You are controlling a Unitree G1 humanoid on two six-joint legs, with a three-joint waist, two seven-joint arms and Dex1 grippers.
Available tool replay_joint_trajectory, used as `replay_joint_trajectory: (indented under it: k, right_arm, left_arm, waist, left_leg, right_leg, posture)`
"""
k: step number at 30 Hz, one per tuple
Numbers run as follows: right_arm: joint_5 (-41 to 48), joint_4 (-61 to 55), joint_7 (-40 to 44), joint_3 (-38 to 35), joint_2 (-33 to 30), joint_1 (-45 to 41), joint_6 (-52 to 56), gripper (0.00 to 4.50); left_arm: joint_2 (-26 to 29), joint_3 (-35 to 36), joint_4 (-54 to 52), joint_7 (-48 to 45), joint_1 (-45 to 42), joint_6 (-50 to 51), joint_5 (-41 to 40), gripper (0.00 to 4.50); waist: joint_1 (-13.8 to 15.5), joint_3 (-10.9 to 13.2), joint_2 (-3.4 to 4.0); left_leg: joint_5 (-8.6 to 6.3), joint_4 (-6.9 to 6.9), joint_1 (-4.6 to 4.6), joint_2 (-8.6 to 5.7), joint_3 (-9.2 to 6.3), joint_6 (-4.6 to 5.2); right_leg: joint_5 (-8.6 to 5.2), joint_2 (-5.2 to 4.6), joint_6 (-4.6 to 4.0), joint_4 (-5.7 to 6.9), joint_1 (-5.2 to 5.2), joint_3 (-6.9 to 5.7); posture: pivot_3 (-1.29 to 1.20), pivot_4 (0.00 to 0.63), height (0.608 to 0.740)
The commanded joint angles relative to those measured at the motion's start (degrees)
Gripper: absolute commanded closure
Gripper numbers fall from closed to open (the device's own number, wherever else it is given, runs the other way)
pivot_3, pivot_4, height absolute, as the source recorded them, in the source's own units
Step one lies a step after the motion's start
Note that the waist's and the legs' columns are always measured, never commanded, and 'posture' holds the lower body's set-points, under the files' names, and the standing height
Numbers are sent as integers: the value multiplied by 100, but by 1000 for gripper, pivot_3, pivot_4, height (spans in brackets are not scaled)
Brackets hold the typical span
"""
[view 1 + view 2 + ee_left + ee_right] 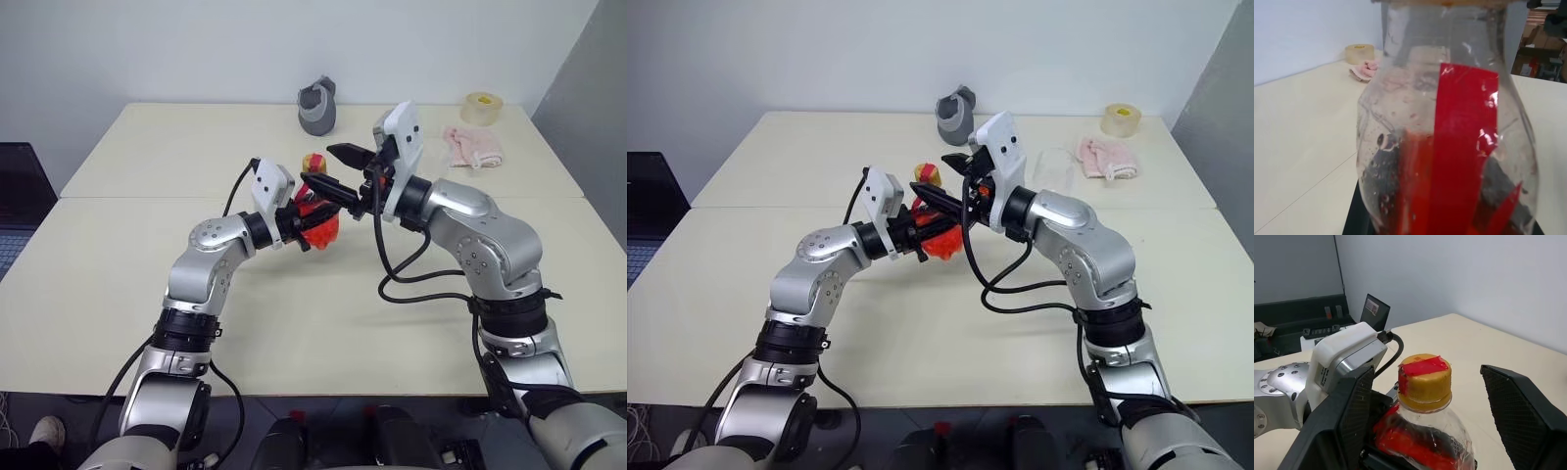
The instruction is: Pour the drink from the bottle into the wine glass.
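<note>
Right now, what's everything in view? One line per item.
bottle: one, clear with red label, yellowish cap with a red tape strip, held above the table centre.
wine glass: one, clear, far right of the table, beside the cloth.
grey jug-like object: one, far edge, centre.
tape roll: one, pale yellow, far right corner.
cloth: one, pink, near the tape roll.
table: cream.
left gripper: fingers shut on the bottle.
right gripper: fingers open, either side of the cap.
</note>
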Motion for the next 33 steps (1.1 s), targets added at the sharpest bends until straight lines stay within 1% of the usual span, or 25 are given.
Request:
replay_joint_trajectory:
  k: [1, 2, 5, 13, 14, 24, 25, 26, 27, 33]
  right_arm:
    - [-42, -85, 37, -53, 48, -179, -172, 811]
    - [-35, -87, 41, -61, 60, -176, -169, 811]
    - [-12, -94, 90, -70, 77, -174, -182, 1400]
    - [100, -179, 306, -52, 52, -120, -34, 4406]
    - [119, -185, 333, -53, 51, -121, -13, 4500]
    - [279, -70, 603, -160, -53, -293, 106, 4500]
    - [279, -64, 628, -167, -77, -308, 108, 4138]
    - [292, -55, 654, -183, -94, -320, 117, 3912]
    - [308, -42, 678, -202, -110, -335, 133, 3571]
    - [143, 141, 656, -179, -165, -422, -35, 1366]
  left_arm:
    - [-2, 40, -222, -55, -90, -161, -43, 3491]
    - [4, 37, -264, -61, -56, -149, -49, 3491]
    - [28, 34, -324, -82, 26, -134, -44, 3491]
    - [-15, 21, -390, -51, 40, -94, -44, 3492]
    - [-12, 26, -392, -52, 38, -92, -48, 3492]
    - [11, 41, -387, -94, 43, -115, -54, 3492]
    - [9, 42, -389, -96, 43, -115, -57, 3492]
    - [5, 40, -386, -97, 39, -117, -57, 3492]
    - [1, 40, -389, -98, 39, -117, -59, 3492]
    - [-23, 42, -376, -89, 30, -126, -63, 3492]
  waist:
    - [-1, 0, 0]
    - [-1, 0, 0]
    - [-2, 0, 0]
    - [-3, 0, 0]
    - [-2, 0, 0]
    - [-2, 0, 1]
    - [-2, 0, 1]
    - [-2, 0, 1]
    - [-2, 0, 1]
    - [-2, 0, 1]
  left_leg:
    - [0, 0, 0, 0, 0, 0]
    - [0, 0, 0, 0, 0, 0]
    - [0, 0, 0, 0, 0, 0]
    - [0, 0, 0, 0, -1, 0]
    - [0, 0, 0, 0, -1, 0]
    - [0, 0, 0, 0, -1, 0]
    - [0, 0, 0, 0, -1, 0]
    - [0, 0, 0, 0, -1, 0]
    - [0, 0, 0, -1, -1, 0]
    - [0, 0, 0, -1, 0, 0]
  right_leg:
    - [0, 0, 0, 0, 0, 0]
    - [0, 0, 0, 0, 0, 0]
    - [0, 0, 0, 0, 0, 0]
    - [0, 0, 0, 0, 0, 0]
    - [0, 0, 0, 0, 0, 0]
    - [0, 0, 0, 0, 0, 0]
    - [0, 0, 0, 0, 0, 0]
    - [0, 0, 0, 0, 0, 0]
    - [0, 0, 0, 0, 0, 0]
    - [0, 0, 0, 0, 0, 0]
  posture:
    - [0, 150, 740]
    - [0, 150, 740]
    - [0, 150, 740]
    - [0, 150, 740]
    - [0, 150, 740]
    - [0, 150, 740]
    - [0, 150, 740]
    - [0, 150, 740]
    - [0, 150, 740]
    - [0, 150, 740]
